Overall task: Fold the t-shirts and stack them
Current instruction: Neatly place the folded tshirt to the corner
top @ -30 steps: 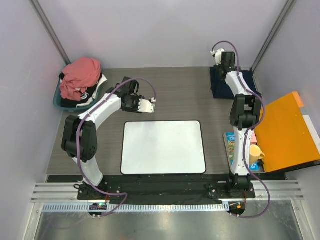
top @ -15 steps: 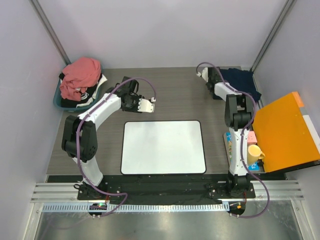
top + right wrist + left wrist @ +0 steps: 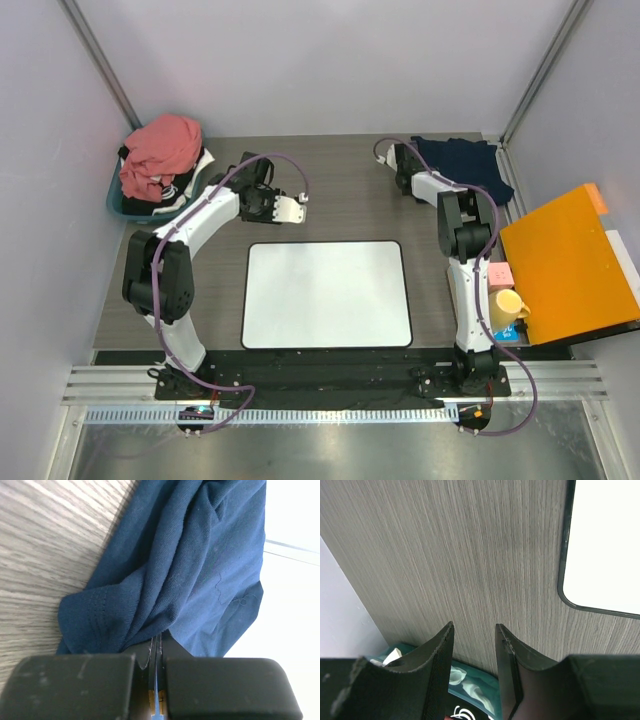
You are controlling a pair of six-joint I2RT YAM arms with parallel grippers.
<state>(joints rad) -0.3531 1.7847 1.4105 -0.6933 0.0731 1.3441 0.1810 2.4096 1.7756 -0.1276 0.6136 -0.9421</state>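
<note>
Right gripper (image 3: 157, 644) clamped on fold of soft dark navy cloth t-shirt (image 3: 468, 165), bunched at far right corner of grey wood table (image 3: 350, 205). Left gripper (image 3: 474, 630) jaws apart, empty. Drag low onto white rounded-corner mat (image 3: 325, 293); firm pinch, then spread with 2 arms.

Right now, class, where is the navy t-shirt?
In the top view, the navy t-shirt lies bunched at the far right corner of the table, just beyond the orange panel, with the right gripper shut on its left edge.

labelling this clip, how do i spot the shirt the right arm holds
Go to the table's far right corner. A crumpled t-shirt lies there, pinched in the right gripper. It is navy; the other shirt is salmon-pink, in the basket far left.
</note>
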